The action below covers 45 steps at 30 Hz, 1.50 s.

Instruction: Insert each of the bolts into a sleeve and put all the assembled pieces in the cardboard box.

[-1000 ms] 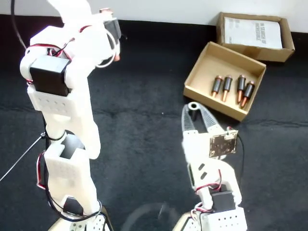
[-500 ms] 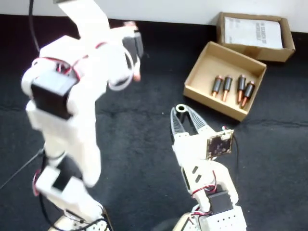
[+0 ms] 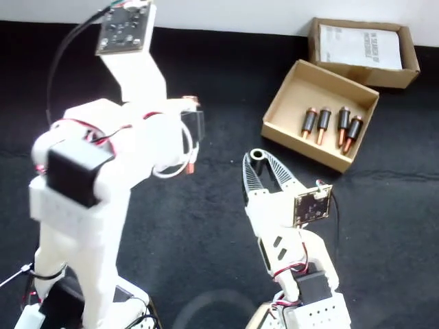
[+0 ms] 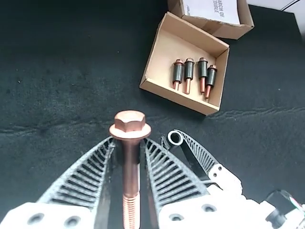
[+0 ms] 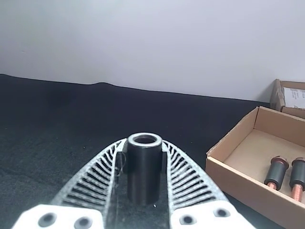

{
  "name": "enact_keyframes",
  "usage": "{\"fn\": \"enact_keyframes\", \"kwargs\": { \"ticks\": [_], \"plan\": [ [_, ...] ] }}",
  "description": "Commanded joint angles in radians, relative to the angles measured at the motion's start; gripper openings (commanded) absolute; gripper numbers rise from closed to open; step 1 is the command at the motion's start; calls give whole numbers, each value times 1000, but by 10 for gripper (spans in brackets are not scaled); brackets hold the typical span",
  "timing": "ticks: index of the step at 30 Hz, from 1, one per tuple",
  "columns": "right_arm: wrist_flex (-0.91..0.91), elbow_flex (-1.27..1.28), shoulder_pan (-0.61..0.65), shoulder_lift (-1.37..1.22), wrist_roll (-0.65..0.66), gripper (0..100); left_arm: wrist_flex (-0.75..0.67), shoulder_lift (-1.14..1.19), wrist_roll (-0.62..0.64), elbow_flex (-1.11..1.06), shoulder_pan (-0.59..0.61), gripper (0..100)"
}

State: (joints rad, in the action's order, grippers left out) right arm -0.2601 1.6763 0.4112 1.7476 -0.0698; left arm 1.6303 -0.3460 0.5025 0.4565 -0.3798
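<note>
A copper bolt [image 4: 129, 164] is clenched by its shank in the left gripper [image 4: 129, 143] and a black sleeve [image 5: 144, 167] is clamped in the right gripper [image 5: 144, 145], bore end exposed, apparently so they can be mated in mid-air; four assembled pieces [image 3: 323, 122] are lodged in the cardboard box [image 3: 295, 94].

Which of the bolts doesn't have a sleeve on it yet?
The bare copper bolt clamped in the left pincer; the other four, lying in the cardboard box, each wear a dark sleeve.
</note>
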Motion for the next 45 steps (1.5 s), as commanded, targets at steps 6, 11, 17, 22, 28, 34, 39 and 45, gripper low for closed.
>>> {"fn": "enact_keyframes", "kwargs": {
  "ticks": [6,11,17,22,28,34,39,45],
  "plan": [
    [16,124,22,2,-8,8,-468,-36,-69,-348,-13,9],
    [16,124,21,2,-8,8,-769,-61,-84,-532,-13,9],
    [16,124,19,1,-8,8,-1172,-248,-150,-857,-73,9],
    [19,124,19,1,-8,8,-1464,-466,-342,-1173,-206,9],
    [19,124,19,1,-8,8,-1485,-552,-354,-1248,-271,9],
    [16,124,19,1,-8,8,-1487,-513,-356,-1254,-265,9],
    [15,124,19,2,-43,8,-1629,-418,-356,-1254,-237,9],
    [19,124,18,10,-41,8,-1668,-377,-350,-1254,-246,9]
  ]
}}
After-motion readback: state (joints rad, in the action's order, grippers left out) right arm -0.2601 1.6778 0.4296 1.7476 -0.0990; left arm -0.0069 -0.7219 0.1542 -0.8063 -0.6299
